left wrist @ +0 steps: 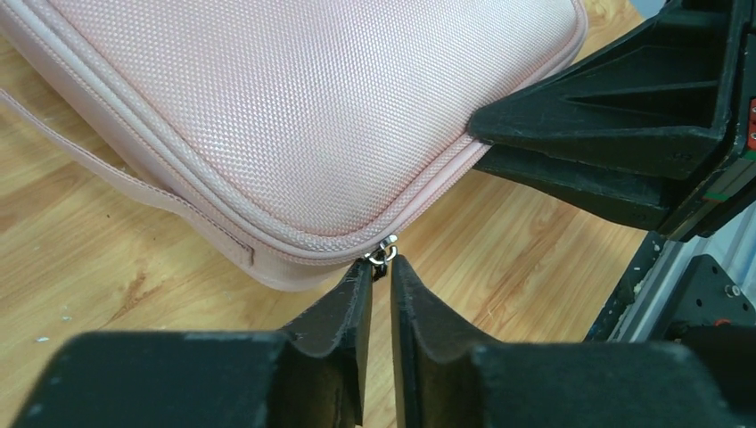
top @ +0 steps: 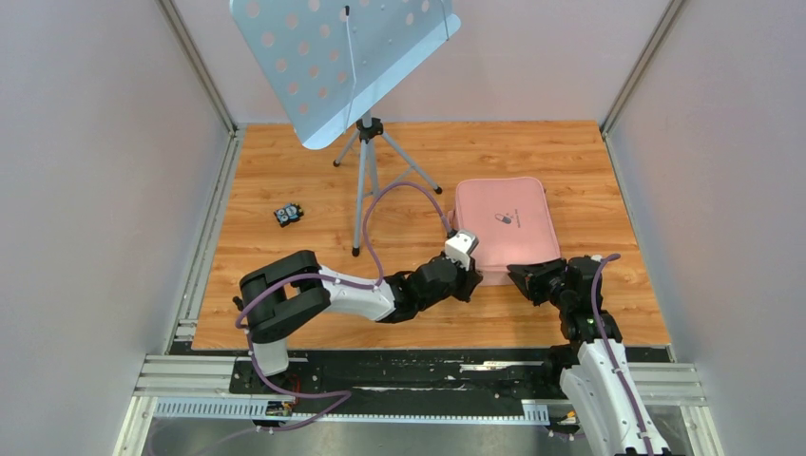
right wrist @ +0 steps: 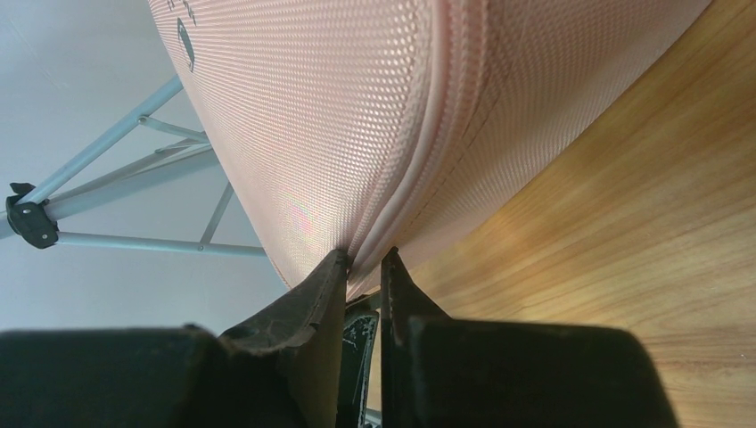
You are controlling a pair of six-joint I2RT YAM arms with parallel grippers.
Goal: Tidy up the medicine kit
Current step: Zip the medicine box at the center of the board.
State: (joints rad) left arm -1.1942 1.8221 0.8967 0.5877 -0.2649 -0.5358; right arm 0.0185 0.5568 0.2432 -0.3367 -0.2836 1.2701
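Wood-grain table [top: 285, 313], planks running crosswise. Standing toward the back on tripod legs, a music stand [top: 366, 161]. Right of the stand, lying flat and closed, the pink medicine kit [top: 504, 228]. Left of the stand, a small black object [top: 288, 215] (too small to identify)

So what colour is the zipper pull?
Silver; the medicine kit's zipper pull shows clearest in the left wrist view.

Pink medicine kit [top: 504, 226] flat on tabletop [top: 285, 161]; left hand [top: 477, 277] at its near left corner, right hand [top: 515, 275] at its near edge. Music stand [top: 333, 57] behind, small black object [top: 288, 215] left.
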